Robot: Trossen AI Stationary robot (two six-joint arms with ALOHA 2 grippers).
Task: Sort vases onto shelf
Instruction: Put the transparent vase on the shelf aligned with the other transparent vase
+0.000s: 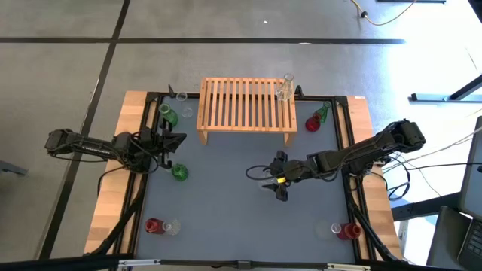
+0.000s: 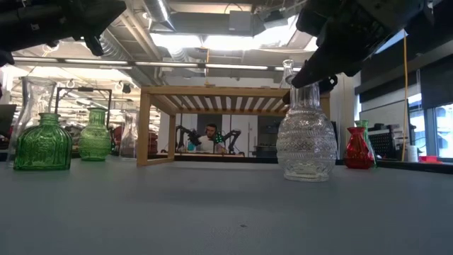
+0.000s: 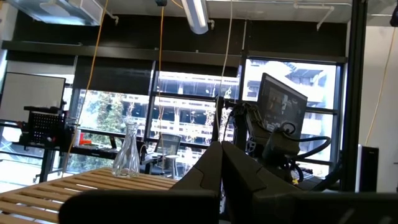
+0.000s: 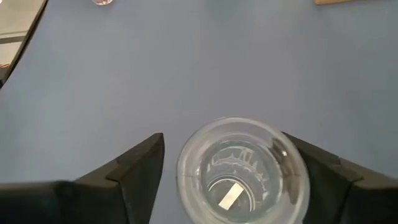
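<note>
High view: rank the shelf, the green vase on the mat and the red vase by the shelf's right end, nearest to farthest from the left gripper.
From the left gripper:
1. Green vase, just in front of it.
2. Shelf, to its right, toward the back.
3. Red vase, beyond the shelf's right end.

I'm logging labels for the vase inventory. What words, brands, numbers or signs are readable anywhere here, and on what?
None can be read.
clear vase between the right gripper's jaws: a pale rectangular tag shows inside its base, blank.
monitor behind the table: screen content too blurred to read.

Ten vases [image 1: 179, 172], one shelf [image 1: 247, 105]
</note>
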